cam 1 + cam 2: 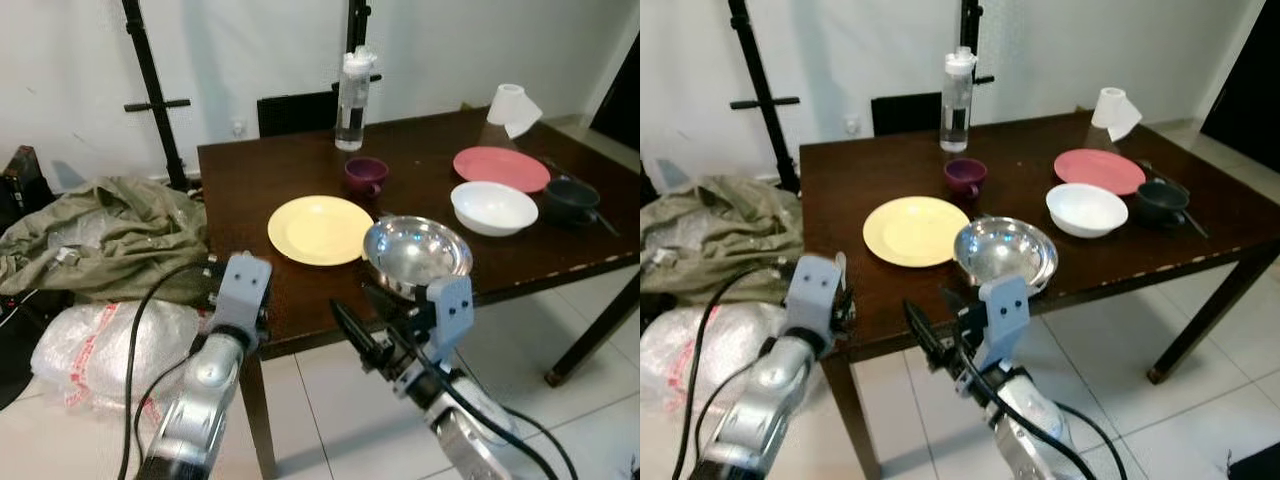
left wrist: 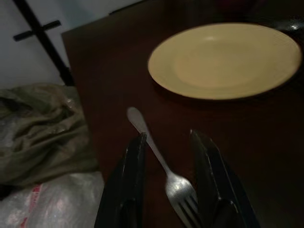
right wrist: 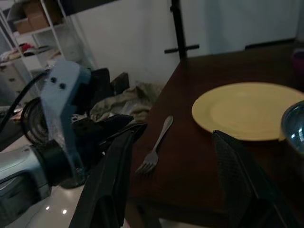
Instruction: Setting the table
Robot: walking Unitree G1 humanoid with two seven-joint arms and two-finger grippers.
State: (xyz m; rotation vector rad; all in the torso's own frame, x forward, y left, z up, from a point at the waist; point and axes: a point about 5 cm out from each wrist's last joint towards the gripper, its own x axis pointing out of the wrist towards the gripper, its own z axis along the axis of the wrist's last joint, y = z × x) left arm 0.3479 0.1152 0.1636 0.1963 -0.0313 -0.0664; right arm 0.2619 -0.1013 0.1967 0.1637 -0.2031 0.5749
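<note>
A fork (image 2: 159,156) is lying flat on the table (image 1: 250,180) between the spread fingers of the left claw (image 2: 168,190), ungripped, yellow plate (image 2: 227,59) just beyond. The right claw (image 3: 175,175) is held wide open, empty, near the steel bowl (image 1: 417,250).

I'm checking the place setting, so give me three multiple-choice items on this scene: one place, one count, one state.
1. Where does the fork lie?
A. on the table, left of the yellow plate
B. in the steel bowl
C. on the floor

2. How many plates are on the table?
A. one
B. two
C. four

3. The left tool is:
A. shut on the fork
B. open around the fork
C. holding a cup

Answers: 1 A, the right wrist view shows it there. 2 B, yellow and pink plate. 3 B, fingers stand apart either side.
</note>
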